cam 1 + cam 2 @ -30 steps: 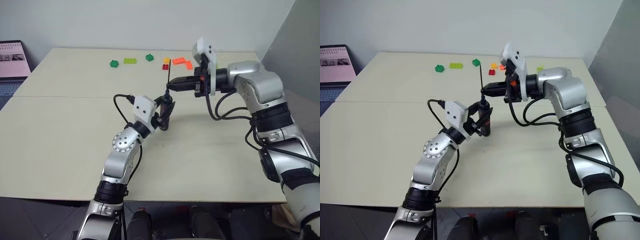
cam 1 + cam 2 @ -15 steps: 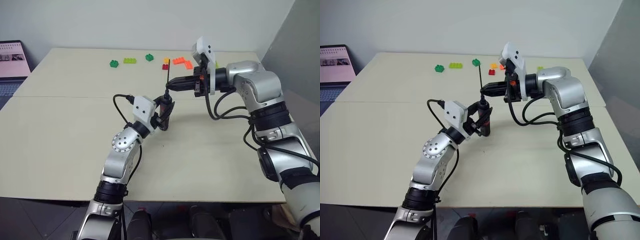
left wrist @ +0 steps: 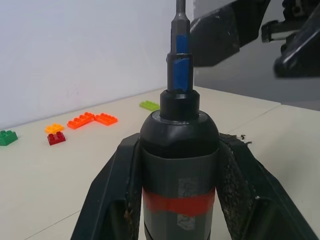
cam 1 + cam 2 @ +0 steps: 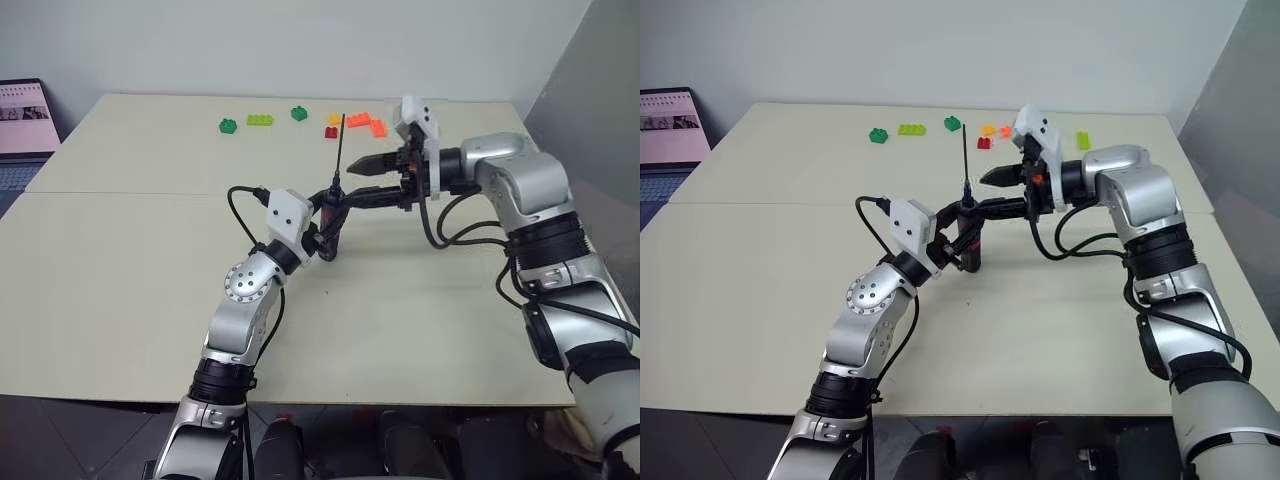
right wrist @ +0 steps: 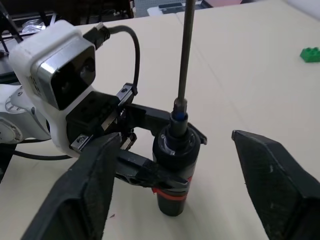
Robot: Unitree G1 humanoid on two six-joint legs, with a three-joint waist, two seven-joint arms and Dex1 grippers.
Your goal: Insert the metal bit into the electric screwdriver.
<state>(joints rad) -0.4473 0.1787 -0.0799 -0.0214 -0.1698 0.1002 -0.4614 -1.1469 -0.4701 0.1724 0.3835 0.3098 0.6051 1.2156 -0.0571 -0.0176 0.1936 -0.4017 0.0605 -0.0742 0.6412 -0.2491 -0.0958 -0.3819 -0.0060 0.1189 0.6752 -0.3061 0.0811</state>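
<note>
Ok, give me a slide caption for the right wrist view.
Metal bit seated upright in the electric screwdriver gripped by the left hand, right hand open around it.

It looks like a robotics lab or test room: a wide pale wooden table (image 4: 120,300) stands against a plain white wall (image 4: 250,40), small coloured toy bricks (image 4: 260,121) lie at 12 o'clock, and a laptop (image 4: 20,125) sits at 10 o'clock

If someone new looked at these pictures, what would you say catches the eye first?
Mid-table, the left gripper holds the electric screwdriver upright, with the metal bit standing straight up out of its tip. The right gripper sits open just beside the bit, one finger on either side without touching it. Coloured toy bricks dot the table's far edge.
</note>
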